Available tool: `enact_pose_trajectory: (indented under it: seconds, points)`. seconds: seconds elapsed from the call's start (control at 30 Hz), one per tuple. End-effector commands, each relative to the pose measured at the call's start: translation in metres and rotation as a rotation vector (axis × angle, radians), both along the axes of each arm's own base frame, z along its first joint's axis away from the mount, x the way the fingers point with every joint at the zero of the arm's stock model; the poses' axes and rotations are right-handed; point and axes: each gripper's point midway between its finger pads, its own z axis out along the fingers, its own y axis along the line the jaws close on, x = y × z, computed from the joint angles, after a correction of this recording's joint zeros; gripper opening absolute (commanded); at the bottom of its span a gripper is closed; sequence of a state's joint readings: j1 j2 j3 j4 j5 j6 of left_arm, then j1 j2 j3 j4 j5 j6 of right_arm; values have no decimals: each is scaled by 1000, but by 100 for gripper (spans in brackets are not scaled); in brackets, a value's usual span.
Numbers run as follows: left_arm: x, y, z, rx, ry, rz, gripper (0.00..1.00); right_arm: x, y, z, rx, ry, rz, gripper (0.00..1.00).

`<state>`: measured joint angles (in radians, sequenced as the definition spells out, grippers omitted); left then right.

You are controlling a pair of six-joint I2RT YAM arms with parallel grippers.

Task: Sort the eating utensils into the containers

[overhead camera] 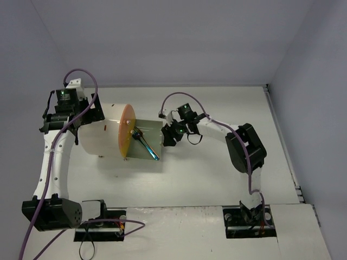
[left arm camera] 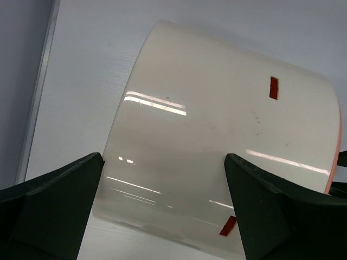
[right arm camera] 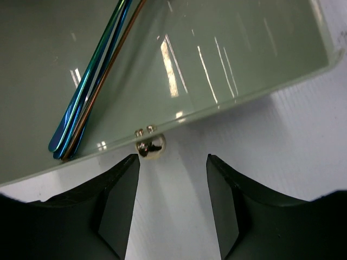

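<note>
The cream-white drum cabinet [overhead camera: 100,138] lies on its side with its round orange front [overhead camera: 126,131] facing right. One glossy grey-green drawer [overhead camera: 154,130] is slid out of it. In the drawer lie slim utensils [overhead camera: 145,143]; the right wrist view shows blue and copper handles [right arm camera: 89,92]. My right gripper [overhead camera: 165,136] is open at the drawer's outer edge, and in its wrist view the gripper [right arm camera: 172,160] has the small brass knob [right arm camera: 150,146] just ahead of the left fingertip. My left gripper [overhead camera: 85,118] is open at the drum's back end, and its wrist view [left arm camera: 164,160] shows the drum [left arm camera: 227,135] between the fingers.
Small orange tabs [left arm camera: 274,88] show on the drum's side. The grey walls stand close at the left, back and right. The arm bases sit at the table's near edge [overhead camera: 249,216]. Purple cables loop over both arms.
</note>
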<state>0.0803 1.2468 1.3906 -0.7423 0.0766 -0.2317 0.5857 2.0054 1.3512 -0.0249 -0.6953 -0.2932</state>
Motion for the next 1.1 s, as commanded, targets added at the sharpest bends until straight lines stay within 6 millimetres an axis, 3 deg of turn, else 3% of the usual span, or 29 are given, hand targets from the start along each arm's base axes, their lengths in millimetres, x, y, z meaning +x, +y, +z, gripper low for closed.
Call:
enact_pose_trajectory:
  seconds: [0.0,0.2,0.53,0.77,0.9,1.07]
  points:
    - [4,-21,-23,-109,27,-48,93,18,36,36,115,-106,64,50]
    - [2,-29,-32,-158,29,-53,93,18,59,49,154,-120,90,50]
    - [-7,-39,-47,-243,47,-33,93,21,101,99,231,-187,101,50]
    - [-7,-42,-48,-276,38,-14,93,18,126,97,242,-170,100,50]
    - [-6,-40,-42,-264,21,-13,93,25,122,97,227,-182,59,49]
    - [-4,-32,-32,-228,-10,13,93,37,94,147,225,-300,-46,49]
